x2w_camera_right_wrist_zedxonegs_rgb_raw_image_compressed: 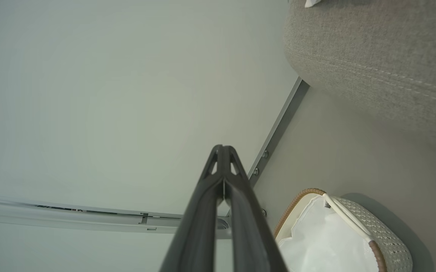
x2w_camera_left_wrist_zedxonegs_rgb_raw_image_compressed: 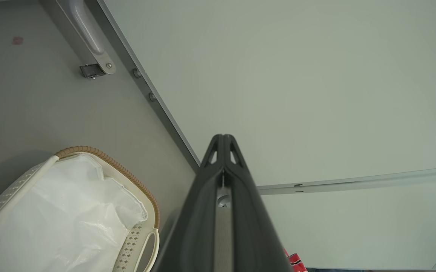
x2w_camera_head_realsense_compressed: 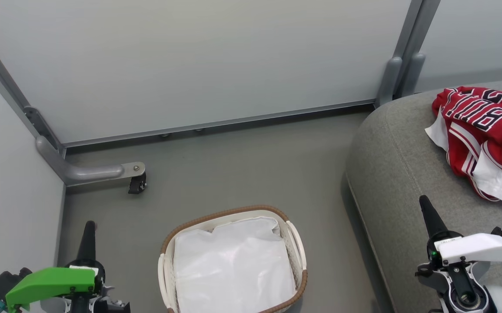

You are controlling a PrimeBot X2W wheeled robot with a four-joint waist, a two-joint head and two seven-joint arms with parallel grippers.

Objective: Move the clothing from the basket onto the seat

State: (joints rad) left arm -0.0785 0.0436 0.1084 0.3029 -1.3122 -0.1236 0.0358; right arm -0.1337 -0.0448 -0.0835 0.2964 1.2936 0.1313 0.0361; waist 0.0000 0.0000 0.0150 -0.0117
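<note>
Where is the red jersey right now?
In the head view, the jersey lies crumpled on the sofa at the upper right, beyond the right gripper and apart from the basket.

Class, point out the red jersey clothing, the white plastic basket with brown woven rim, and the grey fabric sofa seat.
Red jersey clothing (x2w_camera_head_realsense_compressed: 498, 137), head view, red lettered panel.
White plastic basket (x2w_camera_head_realsense_compressed: 233, 210), head view, brown woven rim.
Grey fabric sofa seat (x2w_camera_head_realsense_compressed: 394, 182), head view, bare cushion top.

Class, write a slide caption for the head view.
Red clothing lies on the grey seat; the basket holds its white liner.
</note>
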